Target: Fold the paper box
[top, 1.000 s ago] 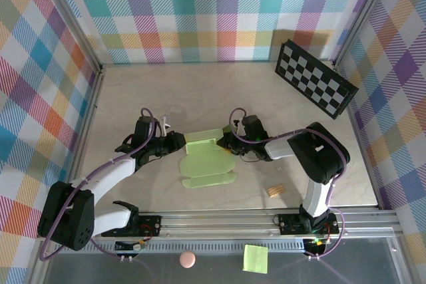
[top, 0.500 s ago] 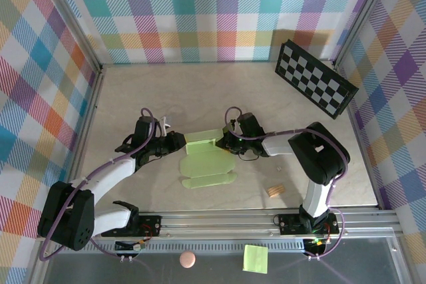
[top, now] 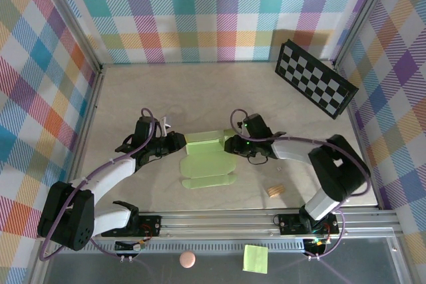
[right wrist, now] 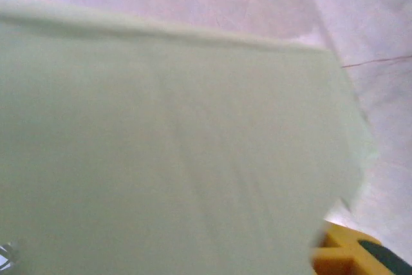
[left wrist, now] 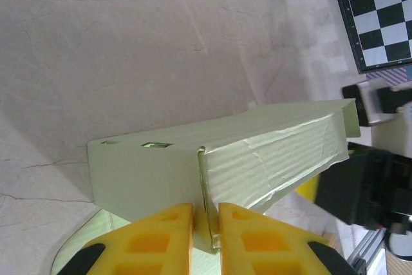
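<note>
- Box: pale green card lying at the middle of the table, between the two grippers. Its near part lies flat, with rounded flaps toward the arm bases; its far part is folded up into a raised strip.
- Left gripper: at the left end of the raised strip, touching it. In the left wrist view, the yellow fingers are pressed close together with a thin edge of the box pinched in the narrow gap between them — a firm hold on the card.
- Right gripper: at the right end of the same strip, directly opposite the left one and in contact with or just beside the card.
- Right wrist view: the box lies close and blurred, with one yellow finger at its lower right corner. I cannot tell whether these jaws are spread or closed.
- Checkerboard: propped at the far right corner, well apart from the box.
- Wooden block: on the table to the near right of the box, apart from it.
- Sticky note and pink ball: in front of the arm bases, off the table surface.
</note>
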Motion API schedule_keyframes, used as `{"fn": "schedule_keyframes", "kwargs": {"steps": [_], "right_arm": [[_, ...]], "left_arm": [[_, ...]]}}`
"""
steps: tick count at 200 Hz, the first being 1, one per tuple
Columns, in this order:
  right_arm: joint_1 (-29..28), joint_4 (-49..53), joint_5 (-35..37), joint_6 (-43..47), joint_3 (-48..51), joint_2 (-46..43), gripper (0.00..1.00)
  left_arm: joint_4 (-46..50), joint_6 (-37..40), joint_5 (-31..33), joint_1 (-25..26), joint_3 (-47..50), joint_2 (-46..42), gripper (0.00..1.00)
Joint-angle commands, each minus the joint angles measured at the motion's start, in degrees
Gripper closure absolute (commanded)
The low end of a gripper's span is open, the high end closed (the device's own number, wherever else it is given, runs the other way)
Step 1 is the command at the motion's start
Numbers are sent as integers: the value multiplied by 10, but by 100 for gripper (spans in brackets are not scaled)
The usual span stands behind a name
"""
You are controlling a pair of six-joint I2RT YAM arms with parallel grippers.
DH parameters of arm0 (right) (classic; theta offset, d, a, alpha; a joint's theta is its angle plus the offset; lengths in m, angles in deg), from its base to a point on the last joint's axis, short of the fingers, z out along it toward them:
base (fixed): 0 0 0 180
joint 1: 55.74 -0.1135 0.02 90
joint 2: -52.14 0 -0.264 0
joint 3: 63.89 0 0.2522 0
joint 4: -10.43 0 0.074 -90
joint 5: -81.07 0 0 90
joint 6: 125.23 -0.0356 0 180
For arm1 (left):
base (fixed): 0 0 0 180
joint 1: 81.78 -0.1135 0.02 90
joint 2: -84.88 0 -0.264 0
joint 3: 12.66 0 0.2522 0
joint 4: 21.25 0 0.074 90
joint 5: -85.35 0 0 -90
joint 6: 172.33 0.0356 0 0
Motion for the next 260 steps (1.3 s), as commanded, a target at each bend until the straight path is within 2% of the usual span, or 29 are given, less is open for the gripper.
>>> {"fn": "schedule_keyframes", "kwargs": {"steps": [1, 46, 74, 108, 155, 209, 260], "right_arm": [[21, 76, 7, 64, -3, -56, 58], [50, 174, 45, 144, -53, -104, 56], [55, 209, 61, 192, -95, -82, 54], [55, 225, 32, 218, -139, -38, 54], [54, 245, 17, 211, -144, -29, 63], [27, 280, 34, 190, -146, -52, 87], [-13, 309, 61, 100, -149, -72, 93]], "left_arm": [[56, 2, 14, -1, 0, 2, 83], [57, 2, 15, -1, 0, 2, 82], [56, 0, 15, -1, 1, 0, 82], [59, -1, 16, -1, 3, -5, 82], [53, -5, 18, -1, 6, -8, 82], [56, -4, 16, -1, 6, -7, 82], [47, -7, 9, -1, 5, 3, 82]]}}
